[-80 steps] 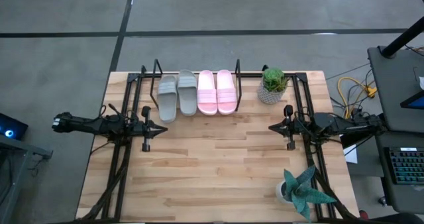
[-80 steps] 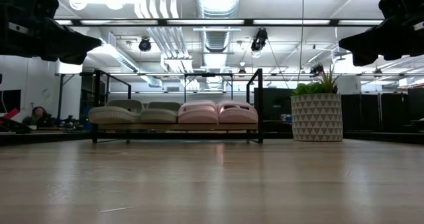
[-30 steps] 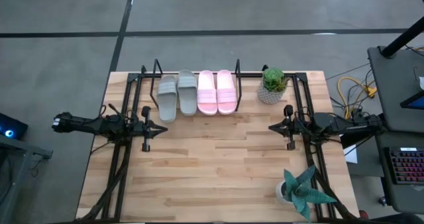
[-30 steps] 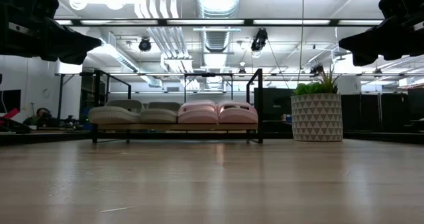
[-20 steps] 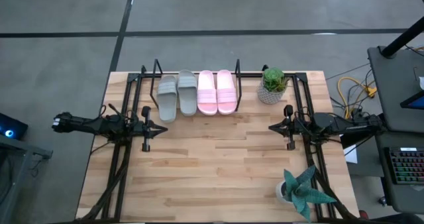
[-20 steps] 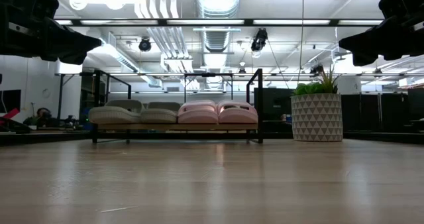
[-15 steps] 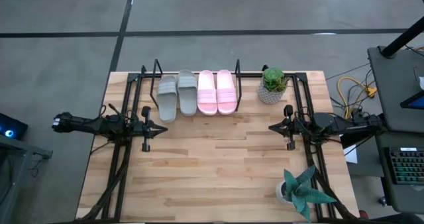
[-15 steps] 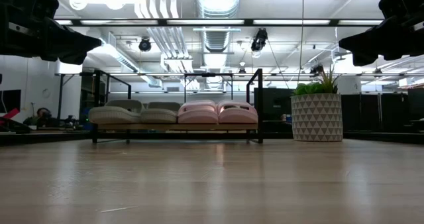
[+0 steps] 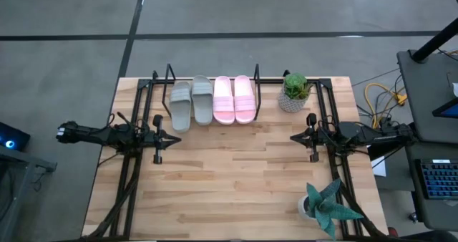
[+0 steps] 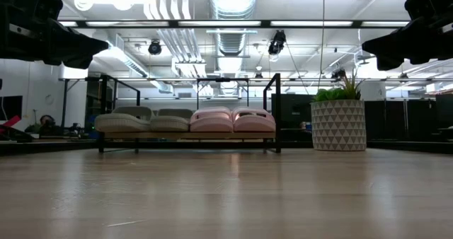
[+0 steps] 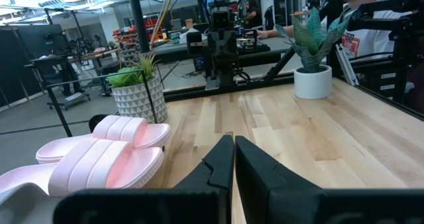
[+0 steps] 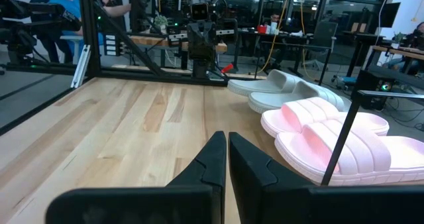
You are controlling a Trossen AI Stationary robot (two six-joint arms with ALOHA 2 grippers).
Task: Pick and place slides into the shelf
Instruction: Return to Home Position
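We've got the grey-green pair of slides (image 9: pixel 192 102) and the pale pink pair (image 9: pixel 235 99) lined up side by side on the shelf (image 10: pixel 184 136) at the far edge of the counter (image 9: pixel 229 185), grey-green on the left, with a potted plant (image 9: pixel 294 90) just beside the rack. Our left tool (image 9: pixel 172 137) hovers over the counter's left side and our right tool (image 9: pixel 293 137) over its right. They point at each other, both empty with fingers pressed together.

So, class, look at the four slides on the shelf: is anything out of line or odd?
The leftmost grey slide sits farther forward on the shelf than the other grey slide and the pink pair, so the row is uneven. Nothing looks spilled or damaged.
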